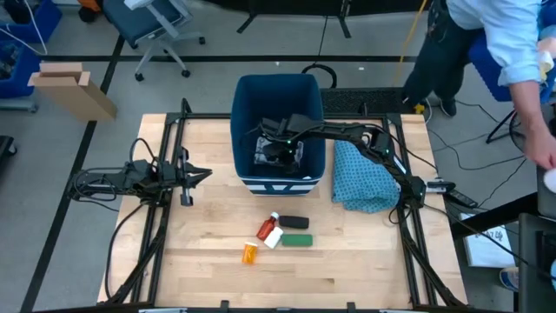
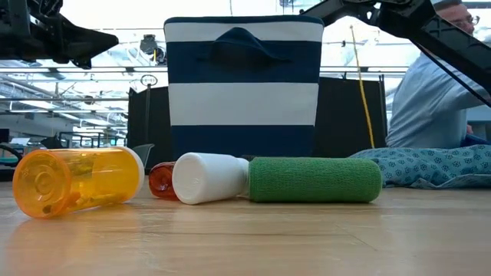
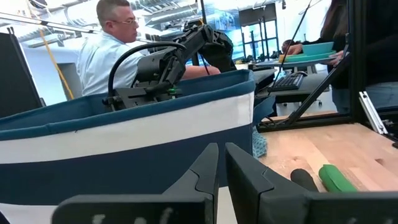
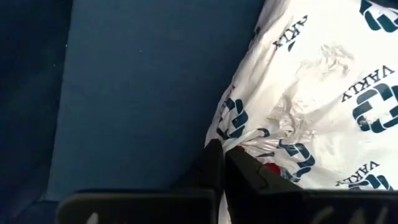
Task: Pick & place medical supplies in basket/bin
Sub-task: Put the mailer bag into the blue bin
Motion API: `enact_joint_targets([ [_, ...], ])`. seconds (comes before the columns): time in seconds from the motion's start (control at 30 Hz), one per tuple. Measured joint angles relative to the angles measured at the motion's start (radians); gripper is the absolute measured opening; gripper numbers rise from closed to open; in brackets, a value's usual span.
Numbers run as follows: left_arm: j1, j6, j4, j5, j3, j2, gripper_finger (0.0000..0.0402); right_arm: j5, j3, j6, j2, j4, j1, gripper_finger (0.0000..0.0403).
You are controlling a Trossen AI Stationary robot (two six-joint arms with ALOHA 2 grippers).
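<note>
The dark-blue bin (image 1: 246,104) stands at the table's far middle, its white-banded front (image 2: 243,84) facing me. My right gripper (image 1: 276,146) reaches down inside it, shut at the edge of the flat white packet (image 4: 311,93) with dark print. On the table, near of the bin, lie the red bottle with white cap (image 1: 269,230), the black oblong (image 1: 294,223), the green oblong (image 1: 297,240) and the orange pill bottle (image 1: 250,253), all on their sides. My left gripper (image 1: 198,174) waits shut, left of the bin. A white tube lies by the red bottle. My right gripper (image 4: 222,158) has the white packet by its edge (image 4: 233,134), which meets the free ends of the two closed fingers. The fingers come from above into the bin. The packet spreads out beyond them against the bin's blue inner wall (image 4: 137,93); whether it hangs or rests is hidden.
A blue patterned folded cloth (image 1: 365,178) lies right of the bin, under the right arm. Black frame rails run along both table sides (image 1: 169,156). Bare wood lies near of the supplies. A person (image 1: 512,43) stands beyond the far right corner.
</note>
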Motion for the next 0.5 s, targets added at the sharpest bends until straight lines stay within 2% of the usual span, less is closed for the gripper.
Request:
enact_joint_targets([
  [0.1, 0.0, 0.001, 0.0, 0.0, 0.0, 0.0, 0.0033, 0.0, 0.0, 0.003, 0.002, 0.009, 0.0, 0.003],
  [0.27, 0.0, 0.001, -0.003, 0.0, 0.0, 0.0, 0.0033, 0.007, -0.001, 0.02, 0.003, 0.023, -0.002, 0.0091],
  [0.5, 0.0, -0.024, -0.013, 0.001, 0.0, 0.0, 0.0033, 0.105, -0.003, 0.033, -0.031, 0.028, -0.003, 0.0166],
])
